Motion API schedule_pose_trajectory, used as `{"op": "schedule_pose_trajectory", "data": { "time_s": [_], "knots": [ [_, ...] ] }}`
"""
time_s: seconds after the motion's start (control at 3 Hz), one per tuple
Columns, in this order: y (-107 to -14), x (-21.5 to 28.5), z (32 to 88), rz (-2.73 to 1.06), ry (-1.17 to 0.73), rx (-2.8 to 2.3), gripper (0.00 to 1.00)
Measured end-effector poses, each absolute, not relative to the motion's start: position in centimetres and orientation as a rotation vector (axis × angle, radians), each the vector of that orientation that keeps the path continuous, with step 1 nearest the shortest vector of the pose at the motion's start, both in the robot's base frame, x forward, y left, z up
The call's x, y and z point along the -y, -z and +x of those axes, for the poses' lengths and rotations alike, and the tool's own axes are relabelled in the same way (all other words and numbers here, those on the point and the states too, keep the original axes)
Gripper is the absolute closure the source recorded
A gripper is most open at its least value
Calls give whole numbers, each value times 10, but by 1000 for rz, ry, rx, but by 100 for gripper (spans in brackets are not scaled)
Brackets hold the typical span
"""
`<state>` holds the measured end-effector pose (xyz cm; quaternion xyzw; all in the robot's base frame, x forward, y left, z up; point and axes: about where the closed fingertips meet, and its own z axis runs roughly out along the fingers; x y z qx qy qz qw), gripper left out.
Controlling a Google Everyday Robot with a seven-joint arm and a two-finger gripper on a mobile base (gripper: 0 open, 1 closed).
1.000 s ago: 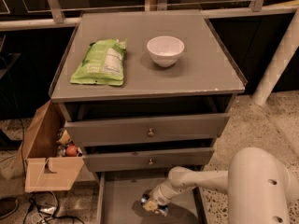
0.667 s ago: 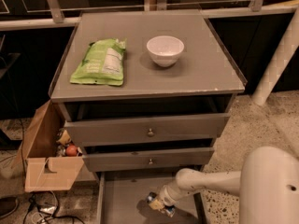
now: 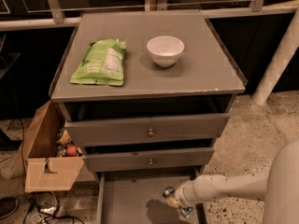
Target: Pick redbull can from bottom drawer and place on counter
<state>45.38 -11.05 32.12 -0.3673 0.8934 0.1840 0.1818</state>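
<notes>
Grey bottom drawer (image 3: 126, 202) floor | arm reaching over from right — gripper (image 3: 176, 202) seemingly clamped round tilted redbull can (image 3: 167, 192)

One camera, high in front of the counter (image 3: 196, 78), looks steeply down toward its drawer side from fairly near; the gripper (image 3: 175, 203) sits low in view, below the counter's front edge

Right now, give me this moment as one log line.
hand: above bottom drawer, shut on redbull can | counter: white bowl, green snack bag
</notes>
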Motion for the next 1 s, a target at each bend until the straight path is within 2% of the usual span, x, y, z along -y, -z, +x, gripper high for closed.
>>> {"op": "schedule_pose_trajectory", "data": {
  "time_s": [0.33, 1.0],
  "knots": [
    [-326, 111, 453, -1034, -509, -2514, 100],
    [-355, 112, 493, -960, -492, -2468, 100]
  ]
}}
